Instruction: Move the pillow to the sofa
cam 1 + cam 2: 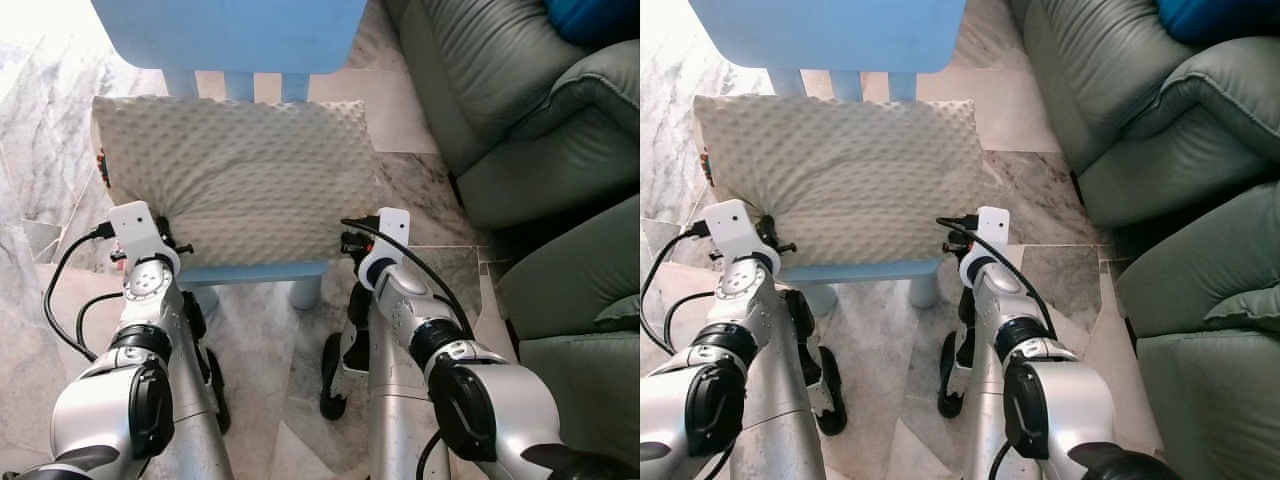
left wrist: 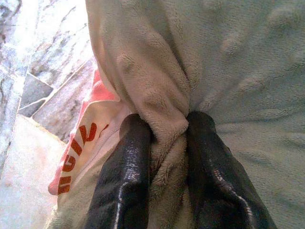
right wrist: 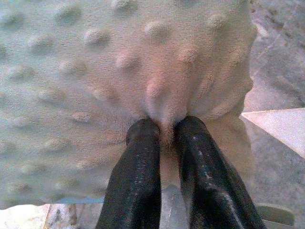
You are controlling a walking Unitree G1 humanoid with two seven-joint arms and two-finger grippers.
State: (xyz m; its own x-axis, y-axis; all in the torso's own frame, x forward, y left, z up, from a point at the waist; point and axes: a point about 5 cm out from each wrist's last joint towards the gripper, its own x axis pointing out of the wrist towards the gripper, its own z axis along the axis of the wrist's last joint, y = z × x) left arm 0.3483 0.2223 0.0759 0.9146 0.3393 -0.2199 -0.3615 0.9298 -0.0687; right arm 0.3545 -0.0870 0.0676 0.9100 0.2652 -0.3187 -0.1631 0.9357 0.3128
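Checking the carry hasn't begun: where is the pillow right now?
The pillow lies on the blue chair, straight ahead, with the green sofa on the right; the left gripper and the right gripper pinch its near edge.

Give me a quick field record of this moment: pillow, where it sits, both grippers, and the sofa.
pillow: cream, bumpy, lying flat
support: blue chair, pillow on its seat
left gripper: pinching pillow's near left corner
right gripper: pinching pillow's near right edge
sofa: grey-green, on robot's right, pillow not yet on it
floor: marble tiles
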